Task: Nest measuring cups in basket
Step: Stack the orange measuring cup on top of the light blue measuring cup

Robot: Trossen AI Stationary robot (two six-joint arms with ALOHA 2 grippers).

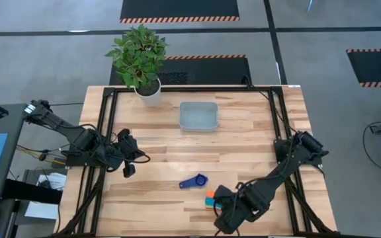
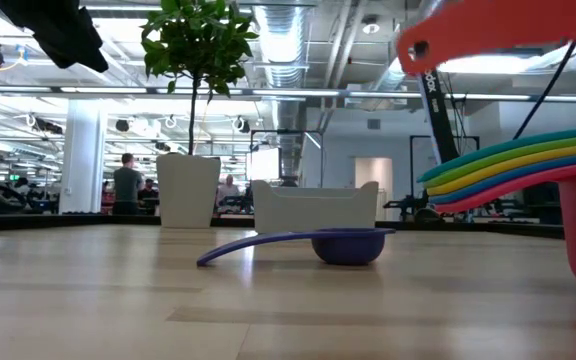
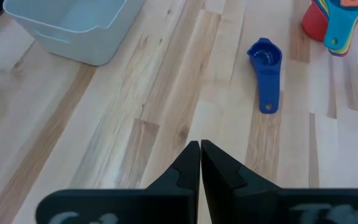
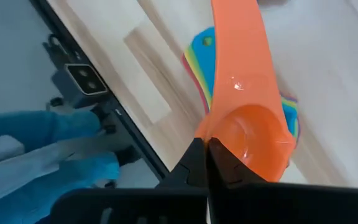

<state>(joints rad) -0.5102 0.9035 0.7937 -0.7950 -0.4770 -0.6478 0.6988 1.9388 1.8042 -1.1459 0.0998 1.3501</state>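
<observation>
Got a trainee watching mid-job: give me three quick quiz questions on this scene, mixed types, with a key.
1. True or false: the basket already holds a cup.
2. Which cup lies alone on the table? A dark blue B green C yellow
3. Fill in: the right tool is shut on the rim of the ___ cup, above the stack.

Key: 1 false, it is empty. 2 A. 3 orange. The left tool waits shut, holding nothing, at the table's left edge.

Open-plan industrial lab (exposed ceiling ducts (image 2: 308, 40), hazard-striped floor mats (image 1: 179, 10))
</observation>
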